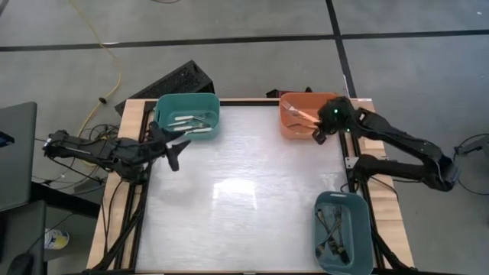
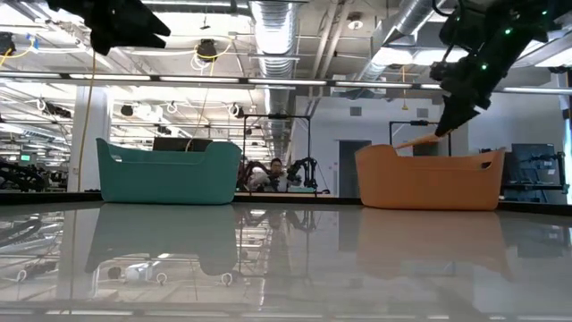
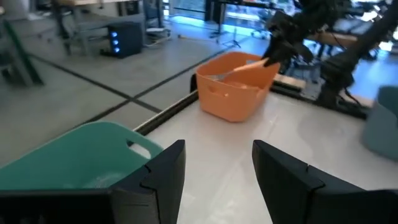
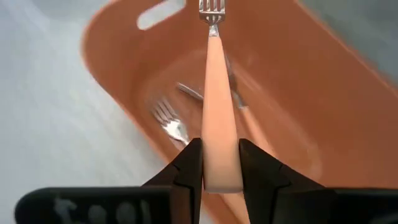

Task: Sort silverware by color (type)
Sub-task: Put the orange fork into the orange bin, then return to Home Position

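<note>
My right gripper [image 4: 221, 168] is shut on an orange-handled fork [image 4: 219, 112] above the orange bin [image 1: 284, 126] at the table's far right. The fork's silver tines [image 4: 211, 7] point out over the bin. More forks [image 4: 171, 124] lie on the bin's floor. My left gripper [image 3: 219, 168] is open and touches nothing. It hovers at the table's left edge [image 1: 174, 153], just near of the teal bin [image 1: 160, 103], which holds white-handled forks [image 1: 191, 122]. Dark-handled forks [image 1: 334, 233] lie in a blue-grey bin [image 1: 321, 202] at the near right. My right gripper pinches the orange fork's handle near its free end [image 4: 221, 155] between its two fingers. The fingers lie along the handle, slanting down from above toward the bin. The fork is lifted clear and sticks out beyond the fingertips, tilted, tines over the orange bin [image 2: 416, 141].
Three bins stand at the table's edges: teal [image 2: 165, 174] at the far left, orange [image 2: 429, 179] at the far right, blue-grey at the near right. The glossy white table top [image 1: 244, 191] lies between them. Cables and a dark crate [image 1: 176, 80] lie on the floor beyond.
</note>
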### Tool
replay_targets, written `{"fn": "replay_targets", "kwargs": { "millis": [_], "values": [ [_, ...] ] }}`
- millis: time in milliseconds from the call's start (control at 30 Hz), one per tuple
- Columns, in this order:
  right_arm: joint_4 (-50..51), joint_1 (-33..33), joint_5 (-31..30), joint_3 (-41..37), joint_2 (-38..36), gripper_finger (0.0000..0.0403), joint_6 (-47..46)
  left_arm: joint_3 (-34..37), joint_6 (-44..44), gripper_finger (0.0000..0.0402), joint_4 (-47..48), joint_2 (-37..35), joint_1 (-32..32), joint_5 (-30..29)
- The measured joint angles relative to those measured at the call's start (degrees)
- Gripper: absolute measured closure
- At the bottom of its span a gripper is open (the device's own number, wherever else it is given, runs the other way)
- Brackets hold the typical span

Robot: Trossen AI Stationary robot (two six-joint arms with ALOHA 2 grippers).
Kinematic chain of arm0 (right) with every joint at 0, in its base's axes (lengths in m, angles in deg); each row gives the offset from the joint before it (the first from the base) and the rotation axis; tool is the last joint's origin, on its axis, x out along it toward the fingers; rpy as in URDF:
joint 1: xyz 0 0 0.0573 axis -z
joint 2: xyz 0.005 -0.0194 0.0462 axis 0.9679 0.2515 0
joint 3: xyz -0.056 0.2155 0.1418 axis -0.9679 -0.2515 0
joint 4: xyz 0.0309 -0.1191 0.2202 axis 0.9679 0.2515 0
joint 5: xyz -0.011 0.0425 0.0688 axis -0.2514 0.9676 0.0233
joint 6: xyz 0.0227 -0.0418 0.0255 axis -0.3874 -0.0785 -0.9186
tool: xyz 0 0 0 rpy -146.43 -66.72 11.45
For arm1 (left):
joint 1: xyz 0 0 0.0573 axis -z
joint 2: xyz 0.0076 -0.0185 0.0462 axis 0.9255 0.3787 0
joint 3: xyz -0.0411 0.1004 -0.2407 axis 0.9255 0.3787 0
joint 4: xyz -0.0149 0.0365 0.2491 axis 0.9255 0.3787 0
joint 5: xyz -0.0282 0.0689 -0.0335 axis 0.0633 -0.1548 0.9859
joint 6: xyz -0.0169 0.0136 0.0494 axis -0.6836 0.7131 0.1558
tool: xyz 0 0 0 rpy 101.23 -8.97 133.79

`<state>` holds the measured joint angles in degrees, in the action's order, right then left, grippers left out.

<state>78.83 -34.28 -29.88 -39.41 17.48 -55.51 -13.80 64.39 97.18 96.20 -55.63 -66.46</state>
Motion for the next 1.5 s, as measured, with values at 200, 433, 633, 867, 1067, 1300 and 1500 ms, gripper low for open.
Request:
{"fn": "replay_targets", "kwargs": {
  "millis": [200,433,633,867,1067,1300,1500],
  "values": [
    [5.03,5.68,0.15,1.84,4.73,0.0299,11.85,0.00,-6.99,0.0230,-0.08,0.00,0.00,-1.76],
    [6.02,7.48,-6.23,1.94,7.56,0.0224,17.12,0.00,-10.74,0.0230,-0.08,0.00,0.00,-1.72],
    [11.50,6.74,-14.11,5.98,7.40,0.0121,19.22,0.00,-7.16,0.0230,-0.02,0.00,0.00,-1.57],
    [20.54,2.24,-8.45,19.29,7.36,0.0099,0.59,-0.02,1.53,0.0230,0.03,-0.13,0.00,4.12],
    [19.11,-6.20,9.31,26.24,7.29,0.0098,-18.64,-0.02,5.85,0.0230,0.03,-0.14,0.00,13.22],
    [13.90,-28.26,5.02,24.59,7.23,0.0098,-40.12,-0.02,11.36,0.0230,0.15,-2.66,0.00,20.87],
    [-3.22,-50.26,-9.91,22.27,11.21,0.0097,-50.22,-0.02,13.23,0.0230,0.05,-5.46,0.00,24.98]
  ]
}}
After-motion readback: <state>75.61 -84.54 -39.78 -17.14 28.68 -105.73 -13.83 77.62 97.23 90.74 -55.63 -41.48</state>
